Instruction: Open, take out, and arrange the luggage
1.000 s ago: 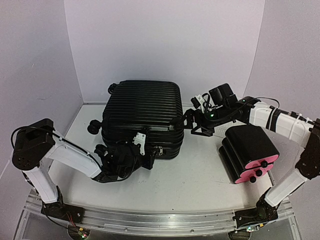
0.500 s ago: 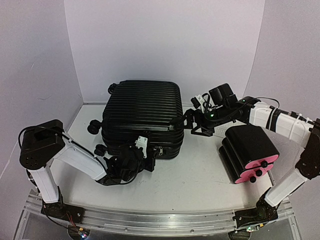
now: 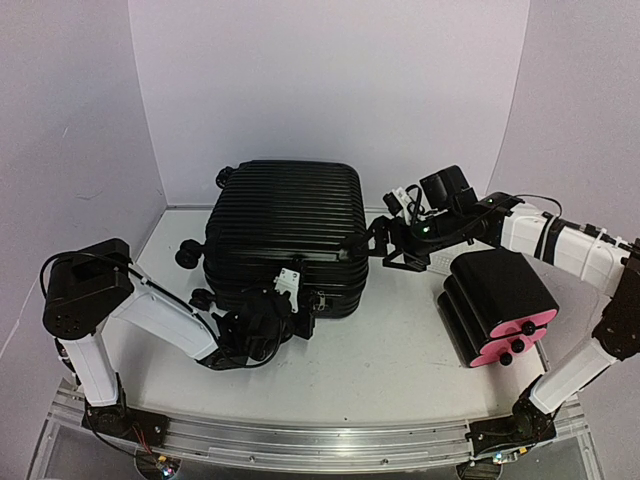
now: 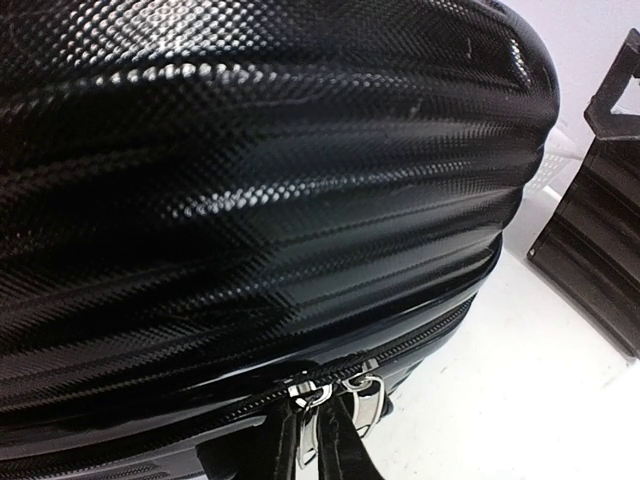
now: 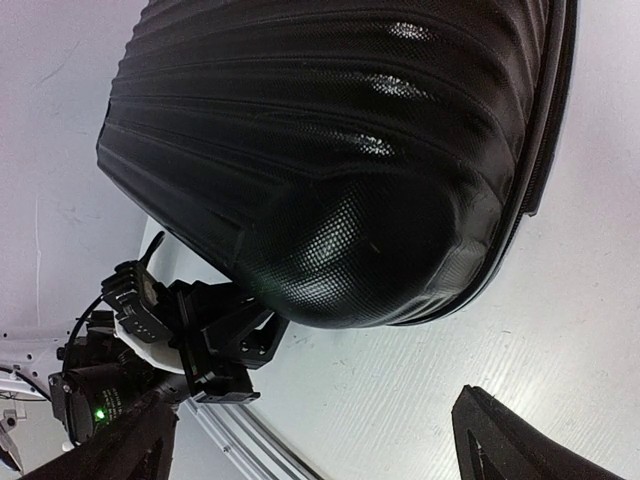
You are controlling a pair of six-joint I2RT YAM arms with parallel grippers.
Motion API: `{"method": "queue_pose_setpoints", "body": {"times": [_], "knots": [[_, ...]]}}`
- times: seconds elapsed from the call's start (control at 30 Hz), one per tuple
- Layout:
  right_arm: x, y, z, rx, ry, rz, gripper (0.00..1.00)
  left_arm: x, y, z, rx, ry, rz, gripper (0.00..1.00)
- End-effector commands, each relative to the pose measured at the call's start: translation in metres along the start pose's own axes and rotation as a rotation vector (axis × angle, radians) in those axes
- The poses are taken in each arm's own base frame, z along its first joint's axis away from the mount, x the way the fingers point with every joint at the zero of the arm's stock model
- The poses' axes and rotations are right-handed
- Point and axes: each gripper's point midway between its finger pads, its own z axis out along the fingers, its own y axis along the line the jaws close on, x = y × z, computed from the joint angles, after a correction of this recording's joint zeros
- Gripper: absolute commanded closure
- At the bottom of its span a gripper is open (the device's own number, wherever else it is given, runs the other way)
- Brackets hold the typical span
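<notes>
On the pale bench (image 3: 400,350), nearest the arm bases, the left gripper (image 3: 280,308) is pressed against the front wall of the large black ribbed hard-shell suitcase (image 3: 285,215). It sits right at the two small metal zip pulls (image 4: 340,392). Its dark fingers are seen running from those pulls out of the bottom of the left wrist view. The jaws themselves are nearly shut, but whether they are clamped on a pull cannot be told.

The suitcase lies flat at mid-bench with its zip closed and its wheels to the left.

The shell is judged stiff, glossy and too broad to be pinched, and probably heavy for these arms. Hold is best taken on a zip pull, which is small and easily lost, while the shell is steadied from the side.

Further back, the right gripper (image 3: 372,250) is held with jaws wide apart just beside the suitcase's right flank; contact cannot be confirmed. The black box with pink drawer fronts (image 3: 500,300) stands to its right.

Compared with a second ago, the left gripper has closed further at the zip. The suitcase, box and right arm are practically unmoved.
</notes>
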Motion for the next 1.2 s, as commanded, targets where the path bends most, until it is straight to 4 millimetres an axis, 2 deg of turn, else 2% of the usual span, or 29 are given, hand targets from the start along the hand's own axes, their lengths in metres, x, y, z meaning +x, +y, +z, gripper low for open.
{"method": "queue_pose_setpoints", "body": {"times": [0.0, 0.17, 0.33, 0.57, 0.8, 0.97, 1.17], "knots": [[-0.009, 0.017, -0.017, -0.032, -0.061, -0.037, 0.02, -0.043, -0.010, 0.004, 0.012, -0.122, -0.064, 0.92], [-0.009, 0.018, -0.019, -0.035, -0.065, -0.034, 0.02, -0.033, -0.007, 0.007, 0.001, -0.106, -0.078, 0.91], [-0.008, 0.017, -0.021, -0.031, -0.070, -0.034, 0.02, -0.032, -0.008, 0.011, -0.006, -0.104, -0.081, 0.82], [-0.007, 0.016, -0.021, -0.028, -0.071, -0.034, 0.02, -0.033, 0.003, 0.011, -0.071, -0.119, -0.070, 1.00], [-0.007, 0.014, -0.019, -0.023, -0.068, -0.031, 0.02, -0.034, 0.005, 0.005, -0.062, -0.117, -0.049, 1.00], [-0.008, 0.012, -0.019, -0.015, -0.071, -0.035, 0.02, -0.036, 0.015, -0.006, -0.081, -0.119, -0.028, 1.00], [-0.006, 0.008, -0.017, -0.002, -0.068, -0.041, 0.02, -0.026, 0.031, -0.016, -0.128, -0.088, 0.018, 1.00]]}}
